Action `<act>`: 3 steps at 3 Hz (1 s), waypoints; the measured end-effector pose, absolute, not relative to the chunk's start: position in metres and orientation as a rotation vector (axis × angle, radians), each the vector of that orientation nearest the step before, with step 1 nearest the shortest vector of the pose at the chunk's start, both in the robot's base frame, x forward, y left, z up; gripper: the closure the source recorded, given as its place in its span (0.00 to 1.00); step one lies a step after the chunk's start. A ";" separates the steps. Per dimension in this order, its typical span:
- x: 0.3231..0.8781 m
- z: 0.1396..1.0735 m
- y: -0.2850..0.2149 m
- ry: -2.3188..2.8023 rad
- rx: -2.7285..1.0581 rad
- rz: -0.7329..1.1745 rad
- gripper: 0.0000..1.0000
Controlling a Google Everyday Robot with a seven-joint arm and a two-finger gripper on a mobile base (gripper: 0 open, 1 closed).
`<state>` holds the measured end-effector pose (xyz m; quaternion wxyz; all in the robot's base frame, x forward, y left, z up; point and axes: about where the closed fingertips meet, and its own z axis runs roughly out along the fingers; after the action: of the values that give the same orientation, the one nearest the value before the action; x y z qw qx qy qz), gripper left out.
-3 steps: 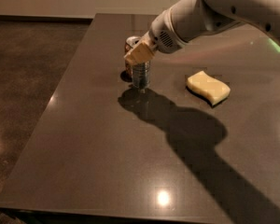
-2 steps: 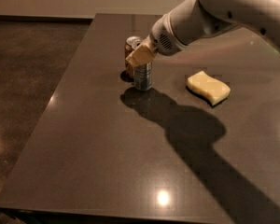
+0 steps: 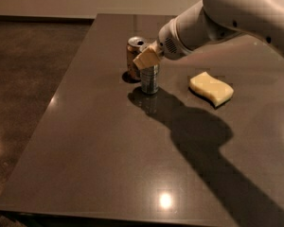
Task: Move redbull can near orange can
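We see our gripper releasing the redbull can. It has slid a little and now stands just beside the orange can.

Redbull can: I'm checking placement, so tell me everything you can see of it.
The redbull can is slim, silver-grey metal with dark markings, upright on the dark table. The gripper sits over its top, hiding the lid. It stands just in front of the orange can, right beside it; whether they touch cannot be told.
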<state>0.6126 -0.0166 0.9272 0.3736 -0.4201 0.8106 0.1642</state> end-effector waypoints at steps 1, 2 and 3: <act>0.614 0.926 -0.024 2.081 -1.031 0.424 0.58; 0.614 0.925 -0.027 2.075 -1.002 0.430 0.36; 0.614 0.924 -0.029 2.058 -0.990 0.433 0.12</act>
<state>0.6145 -0.0286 0.9245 0.3971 -0.3908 0.8126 0.1711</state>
